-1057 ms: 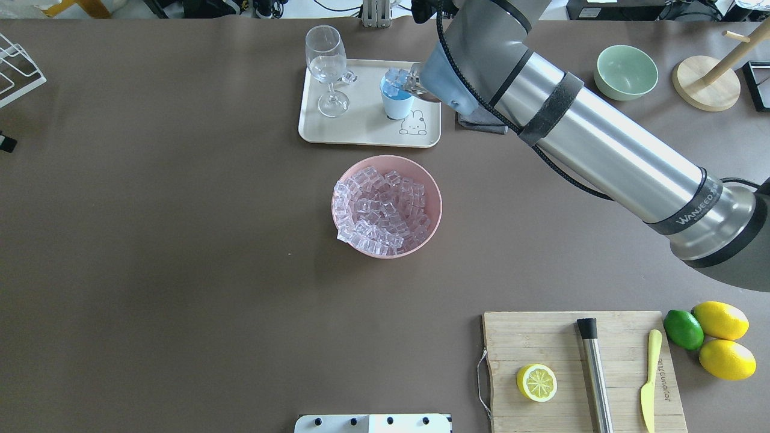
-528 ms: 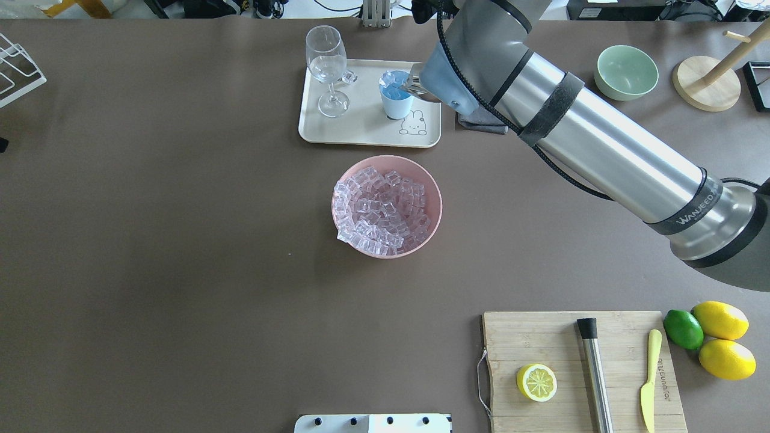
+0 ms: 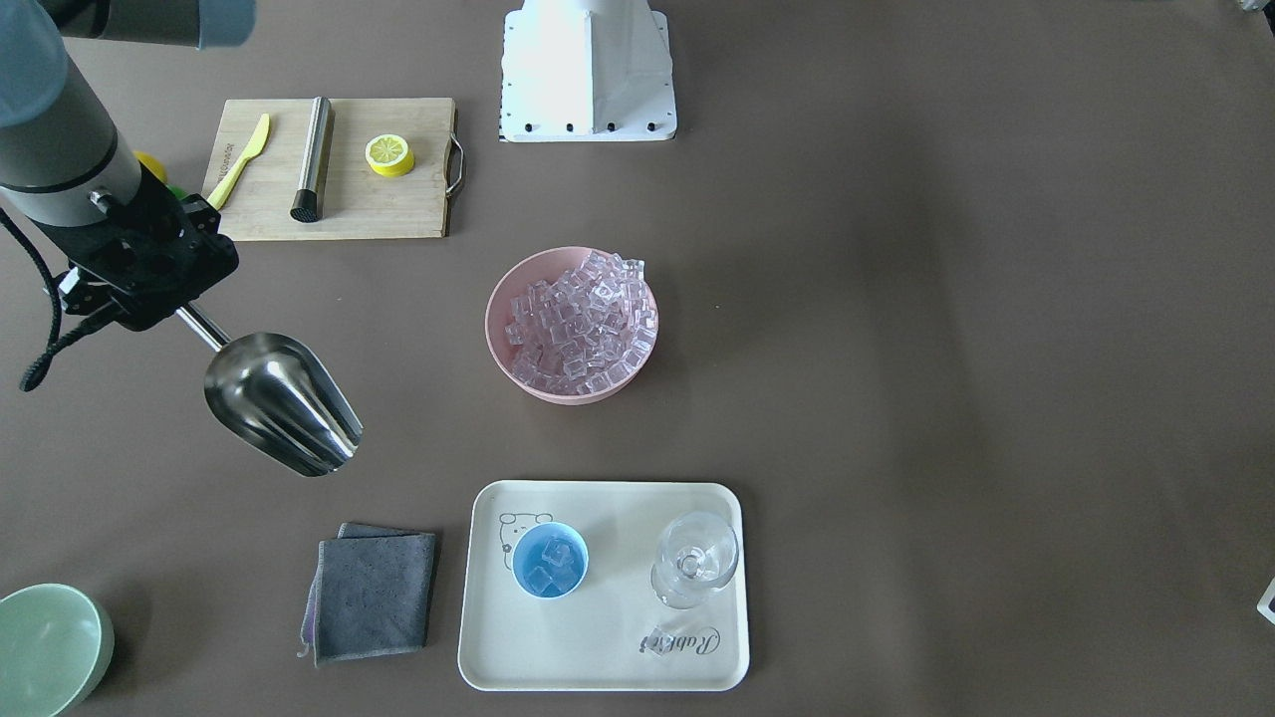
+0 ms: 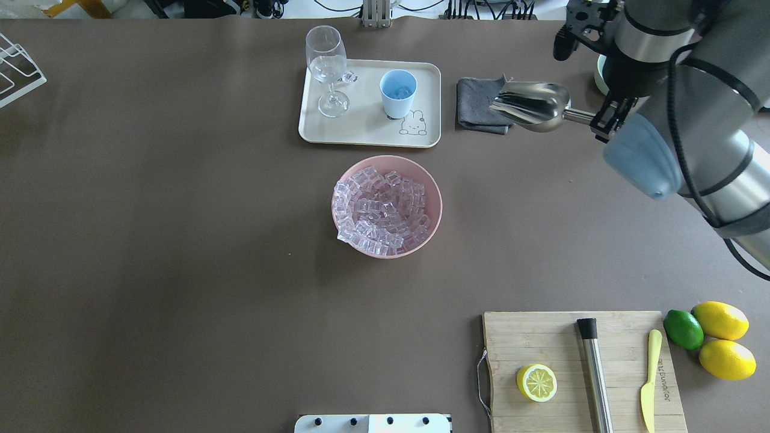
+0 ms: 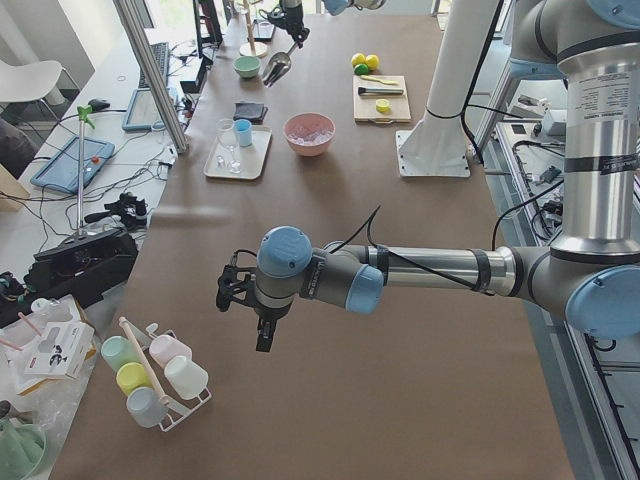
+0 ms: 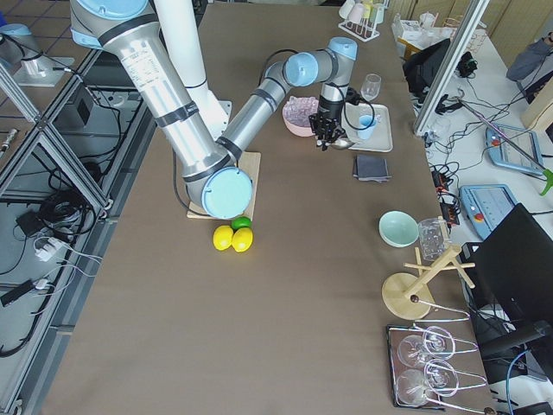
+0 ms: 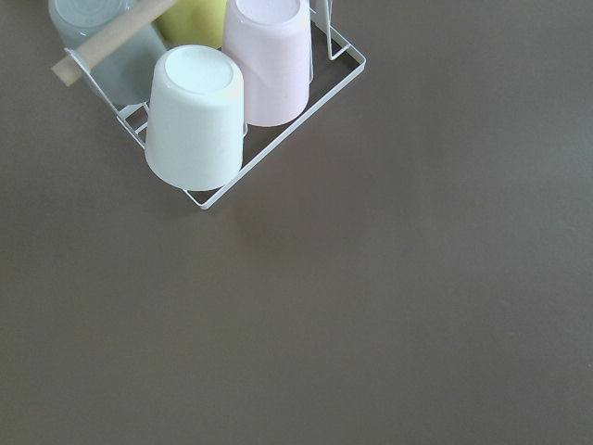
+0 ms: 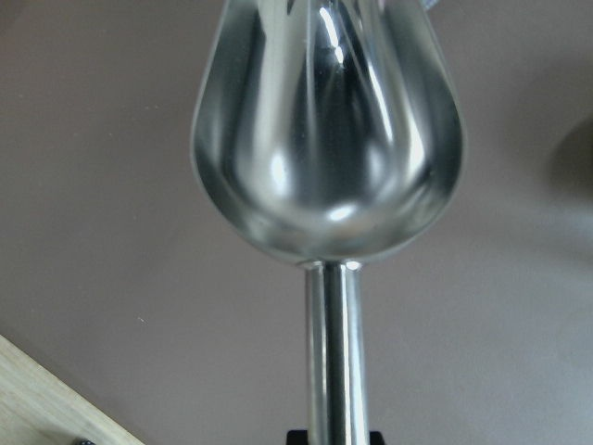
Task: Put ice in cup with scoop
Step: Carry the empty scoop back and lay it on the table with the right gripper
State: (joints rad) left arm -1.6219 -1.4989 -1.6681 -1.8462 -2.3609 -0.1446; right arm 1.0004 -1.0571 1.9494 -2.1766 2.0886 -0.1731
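Observation:
My right gripper [image 4: 606, 119] is shut on the thin rod handle of the steel scoop [image 4: 530, 106]. It holds the scoop in the air, to the right of the grey cloth. The scoop's trough [image 8: 326, 139] is empty. The gripper [image 3: 164, 299] and scoop [image 3: 282, 402] also show in the front-facing view. The light-blue cup [image 4: 397, 93] stands on the tray with a few ice cubes inside [image 3: 549, 565]. The pink bowl [image 4: 435, 198] is heaped with ice [image 4: 379, 207]. One loose cube [image 4: 348, 76] lies on the tray. My left gripper [image 5: 262, 338] hangs far off over the table's left end; it is open and empty.
A cream tray [image 4: 367, 139] holds a stemmed glass [image 4: 326, 66]. A grey cloth [image 4: 477, 111] lies right of it, a green bowl [image 3: 45, 647] beyond. A cutting board [image 4: 541, 337] holds a lemon half, a steel cylinder and a yellow knife. A cup rack [image 7: 218, 102] stands near my left wrist.
My right arm has drawn back to the right, away from the cup, with the scoop. The ice that was piled at the cup's mouth now lies inside the cup.

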